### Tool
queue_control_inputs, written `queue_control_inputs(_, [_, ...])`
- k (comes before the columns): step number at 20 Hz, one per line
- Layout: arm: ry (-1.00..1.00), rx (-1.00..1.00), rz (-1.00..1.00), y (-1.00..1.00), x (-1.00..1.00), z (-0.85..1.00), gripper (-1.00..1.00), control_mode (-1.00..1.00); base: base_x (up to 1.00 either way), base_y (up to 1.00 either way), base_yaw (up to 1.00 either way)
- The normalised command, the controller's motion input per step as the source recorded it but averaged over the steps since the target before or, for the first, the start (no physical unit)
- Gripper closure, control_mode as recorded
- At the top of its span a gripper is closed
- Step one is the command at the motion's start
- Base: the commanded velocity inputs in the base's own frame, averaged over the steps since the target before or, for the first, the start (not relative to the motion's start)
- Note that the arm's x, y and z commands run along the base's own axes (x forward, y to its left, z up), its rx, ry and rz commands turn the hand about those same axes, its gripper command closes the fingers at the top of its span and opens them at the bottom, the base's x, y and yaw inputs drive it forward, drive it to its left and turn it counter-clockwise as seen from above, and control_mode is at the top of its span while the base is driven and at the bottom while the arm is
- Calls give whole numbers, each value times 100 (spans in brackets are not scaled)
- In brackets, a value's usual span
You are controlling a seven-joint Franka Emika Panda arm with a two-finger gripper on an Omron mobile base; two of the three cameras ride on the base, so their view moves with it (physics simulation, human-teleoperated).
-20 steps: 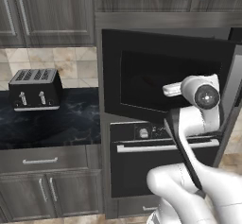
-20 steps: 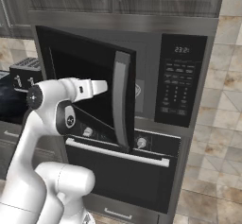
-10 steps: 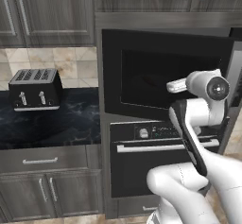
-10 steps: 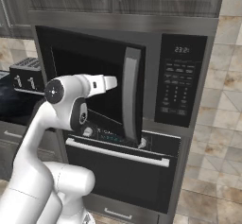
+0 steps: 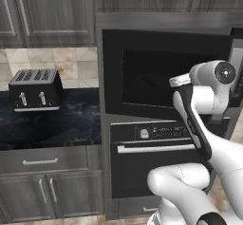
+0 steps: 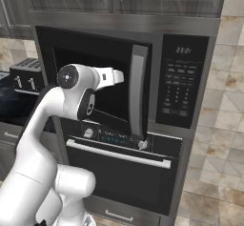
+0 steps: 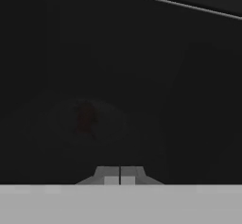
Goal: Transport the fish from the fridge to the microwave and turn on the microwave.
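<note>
The black microwave (image 6: 119, 82) has its dark window door (image 5: 156, 77) swung almost flush with the front. The door's long grey handle (image 6: 137, 91) stands beside the button panel (image 6: 178, 87). My gripper (image 6: 119, 76) (image 5: 174, 80) is shut with nothing in it, and its tips press against the door glass. In the hand view the shut gripper (image 7: 119, 176) faces the dark window. A dim reddish shape, the fish (image 7: 85, 118), shows faintly through the glass. The fridge is out of view.
A black oven (image 5: 152, 148) with knobs and a horizontal handle (image 6: 116, 154) sits right below the microwave. A black toaster (image 5: 35, 90) stands on the dark counter (image 5: 52, 124) to the left. Dark wooden cabinets (image 5: 47, 10) hang above.
The microwave door has swung from partly open to nearly closed. My shut gripper followed it inward, staying against the glass.
</note>
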Motion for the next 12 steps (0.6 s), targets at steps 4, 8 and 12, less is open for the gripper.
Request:
queue_control_inputs(4, [0,0,7,-20,23,0,100,-100,0,0,0])
queue_control_inputs(8, [0,0,6,-20,22,0,100,-100,0,0,0])
queue_control_inputs(12, [0,0,5,-18,19,0,100,-100,0,0,0])
